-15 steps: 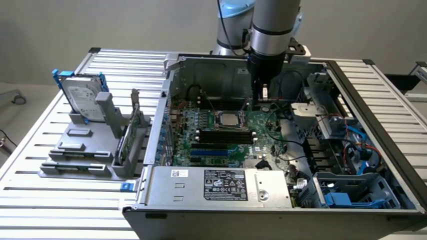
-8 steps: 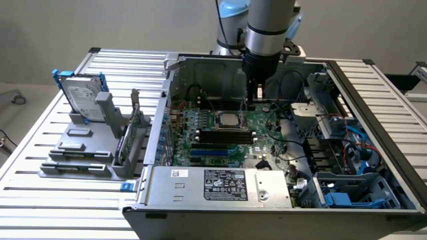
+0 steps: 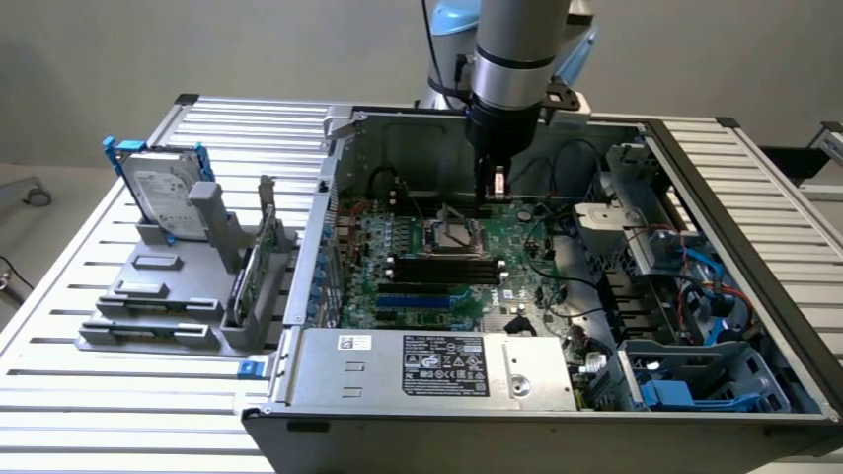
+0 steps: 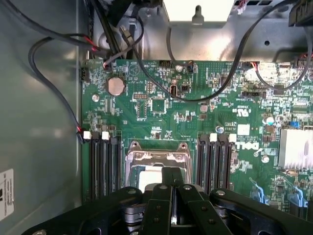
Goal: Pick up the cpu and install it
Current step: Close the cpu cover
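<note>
My gripper [image 3: 498, 191] hangs inside the open computer case [image 3: 303, 296], just above the green motherboard [image 3: 527, 281] and slightly behind the silver-framed socket [image 3: 455, 235]. Its black fingers [image 4: 161, 196] are pressed together, and I see nothing between them. In the exterior view a dull silver square, the cpu [image 3: 456, 237], lies flat inside the socket frame. The wrist view shows the socket [image 4: 156, 156] directly ahead of the fingertips. A pale corner of the cpu [image 4: 146, 178] peeks out beside them, and the rest is hidden behind the fingers.
Black memory slots [image 4: 105, 166] flank the socket on both sides. Loose cables [image 4: 58, 98] run along the case wall. A silver heatsink [image 4: 296, 149] and the power supply [image 3: 448, 365] are nearby. On a grey fixture [image 3: 158, 296] outside the case stands a hard drive [image 3: 165, 193].
</note>
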Motion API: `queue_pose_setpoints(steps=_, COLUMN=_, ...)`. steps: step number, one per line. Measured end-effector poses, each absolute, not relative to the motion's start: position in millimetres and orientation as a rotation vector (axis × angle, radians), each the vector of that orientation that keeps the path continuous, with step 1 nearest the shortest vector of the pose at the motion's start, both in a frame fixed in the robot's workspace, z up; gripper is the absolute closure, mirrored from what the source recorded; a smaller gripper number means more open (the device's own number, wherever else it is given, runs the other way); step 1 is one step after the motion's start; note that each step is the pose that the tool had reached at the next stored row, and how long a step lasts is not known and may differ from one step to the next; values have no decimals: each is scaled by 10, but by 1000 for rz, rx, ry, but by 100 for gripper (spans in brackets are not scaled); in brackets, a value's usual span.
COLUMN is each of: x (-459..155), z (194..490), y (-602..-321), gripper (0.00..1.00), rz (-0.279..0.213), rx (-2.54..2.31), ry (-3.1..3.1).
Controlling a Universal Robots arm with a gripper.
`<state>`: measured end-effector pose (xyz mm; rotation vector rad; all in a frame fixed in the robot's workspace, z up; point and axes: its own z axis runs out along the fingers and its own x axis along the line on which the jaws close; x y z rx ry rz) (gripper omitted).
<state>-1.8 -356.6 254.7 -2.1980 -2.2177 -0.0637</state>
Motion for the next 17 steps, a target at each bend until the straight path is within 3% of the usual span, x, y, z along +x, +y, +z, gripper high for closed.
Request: queue_pose_setpoints(steps=17, x=-125, z=2518, y=-3567, gripper=89, rz=80, rx=-2131, ry=-2144)
